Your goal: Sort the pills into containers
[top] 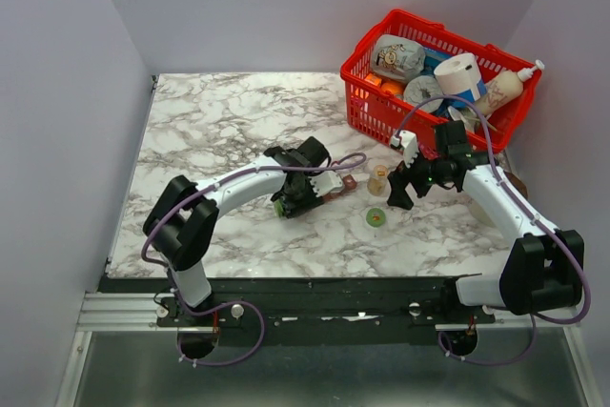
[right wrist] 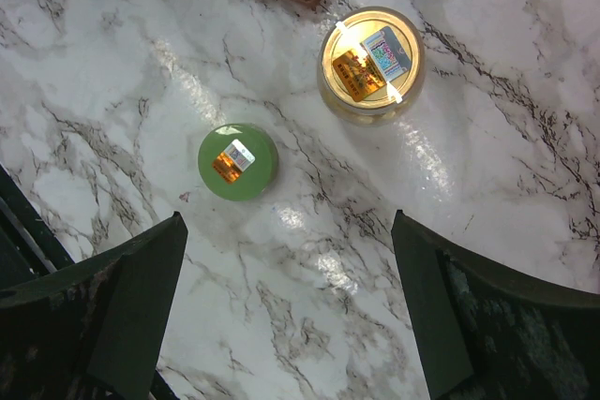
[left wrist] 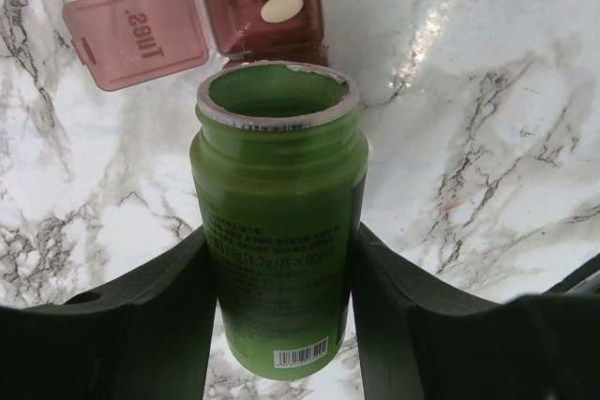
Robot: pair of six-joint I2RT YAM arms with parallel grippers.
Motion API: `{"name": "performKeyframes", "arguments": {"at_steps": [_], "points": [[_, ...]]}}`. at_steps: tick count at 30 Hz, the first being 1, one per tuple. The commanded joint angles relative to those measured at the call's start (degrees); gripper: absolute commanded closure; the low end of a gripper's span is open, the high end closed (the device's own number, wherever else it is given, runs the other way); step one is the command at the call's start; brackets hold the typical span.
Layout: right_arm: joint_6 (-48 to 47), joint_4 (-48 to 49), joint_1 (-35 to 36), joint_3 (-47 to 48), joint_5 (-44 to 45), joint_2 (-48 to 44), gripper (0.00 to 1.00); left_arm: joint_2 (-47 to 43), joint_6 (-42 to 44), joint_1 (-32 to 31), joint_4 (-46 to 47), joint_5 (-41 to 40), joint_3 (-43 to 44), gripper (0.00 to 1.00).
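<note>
Pill organiser (left wrist: 234, 33), one reddish-brown strip, lies near the middle of the marble table (top: 219, 121). One of its cells is open, the hinged lid (left wrist: 136, 33) marked "Tues" folded out flat to the side. One white oval pill (left wrist: 282, 7) rests on the floor of that cell. The rest of the strip runs out of the left wrist view, so its other cells cannot be counted.

One green bottle (left wrist: 277, 166), uncapped, sits in the left gripper (left wrist: 279, 278). A finger presses on either side of its body, and its open mouth faces the open cell, just short of it. The left arm runs from its base at the near left edge, bends at the elbow, and reaches forward and right to the centre of the table.

One green cap (right wrist: 238, 161) lies flat on the marble. One small amber jar (right wrist: 371, 63) with stickers on its top stands near the cap but apart from it. The right gripper (right wrist: 289, 231) hangs above them, its jaws spread wide and holding nothing. The right arm angles in from the near right edge towards the centre, its wrist pointing down at the table.

One red wire basket (top: 381, 121), filled with household goods, sits at the far right corner, well apart from the organiser.
</note>
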Motion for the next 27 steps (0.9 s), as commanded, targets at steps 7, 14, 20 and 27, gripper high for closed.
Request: {"name": "performKeyframes", "arguments": {"at_steps": [7, 14, 20, 27], "points": [[-0.8, -1.3, -0.5, 0.8, 0.9, -1.6, 0.0, 7.5, -4.9, -2.2, -11.8, -9.3, 9.7, 1.0], [-0.9, -1.3, -0.6, 0.7, 0.3, -2.0, 0.0, 11.6, -6.5, -3.6, -15.8, -13.0, 15.0, 1.0], [-1.0, -1.5, -0.6, 0.7, 0.2, -2.2, 0.0, 14.2, -6.7, -5.4, -18.3, -16.0, 18.4, 1.0], [-1.1, -1.6, -0.9, 0.7, 0.0, -2.4, 0.0, 16.2, -6.7, -7.3, -19.9, -19.5, 19.7, 1.0]]}}
